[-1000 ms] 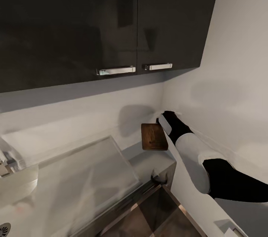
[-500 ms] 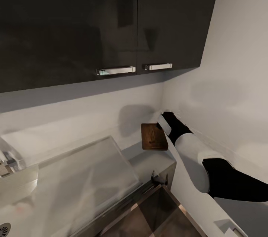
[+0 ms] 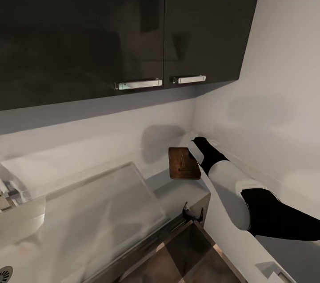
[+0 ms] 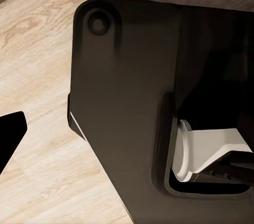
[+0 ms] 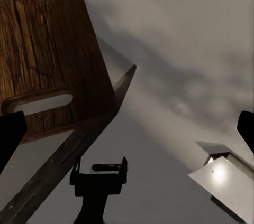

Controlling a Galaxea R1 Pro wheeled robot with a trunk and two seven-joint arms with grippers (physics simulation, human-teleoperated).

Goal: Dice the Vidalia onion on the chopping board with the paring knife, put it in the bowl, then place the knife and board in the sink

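One chopping board (image 3: 183,163), dark brown wood with an oblong handle slot, is seen raised above the countertop (image 3: 180,194) beside the sink (image 3: 89,212). The right gripper (image 3: 194,149) is spread, its fingertips wide apart, seemingly touching the board's edge. The left gripper's state cannot be told.

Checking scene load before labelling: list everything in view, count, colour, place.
chopping board: 1, dark brown wood with handle slot, raised off the countertop in the corner, at the right pincer.
countertop: 1, grey, below the board.
sink: 1, steel drainer side, drain at left.
tap: 1, chrome, far left.
wall cabinets: 2 doors, dark grey, overhead.
cabinet handles: 2, chrome, door bottoms.
floor: light wood, left wrist view.
right pincer: black, at the board's edge, fingers apart in the wrist view.
left pincer: black fingertip over the floor.
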